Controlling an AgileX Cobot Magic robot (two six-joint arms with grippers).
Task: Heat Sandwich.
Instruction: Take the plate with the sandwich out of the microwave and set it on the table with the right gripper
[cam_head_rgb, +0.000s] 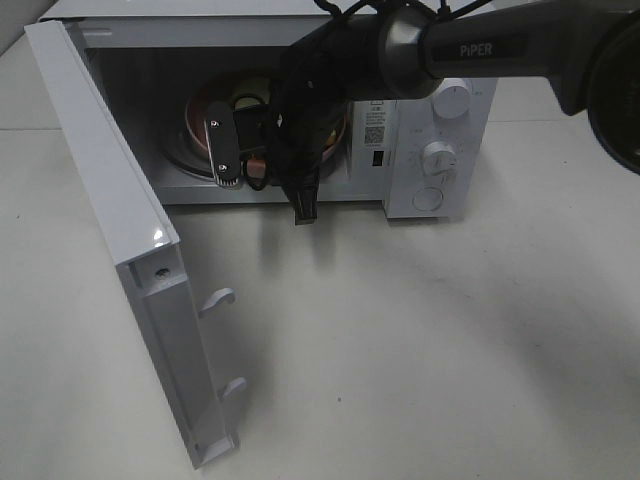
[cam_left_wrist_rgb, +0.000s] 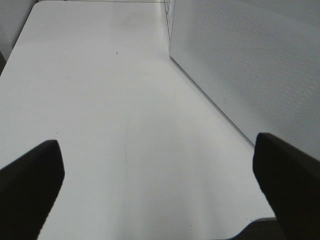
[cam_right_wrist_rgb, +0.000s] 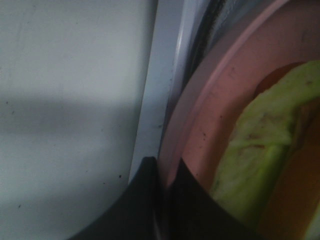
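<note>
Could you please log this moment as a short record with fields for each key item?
microwave: door swung wide open
plate: pink, at the front edge of the oven cavity
sandwich: on the plate, green filling showing
right gripper: shut on the plate rim, reaching into the oven
left gripper: open, holds nothing, over the bare table beside the microwave's side wall

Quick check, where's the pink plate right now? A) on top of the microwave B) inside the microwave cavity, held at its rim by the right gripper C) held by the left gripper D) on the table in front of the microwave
B: the pink plate carrying the sandwich sits inside the open microwave, with the right gripper clamped on its rim.
</note>
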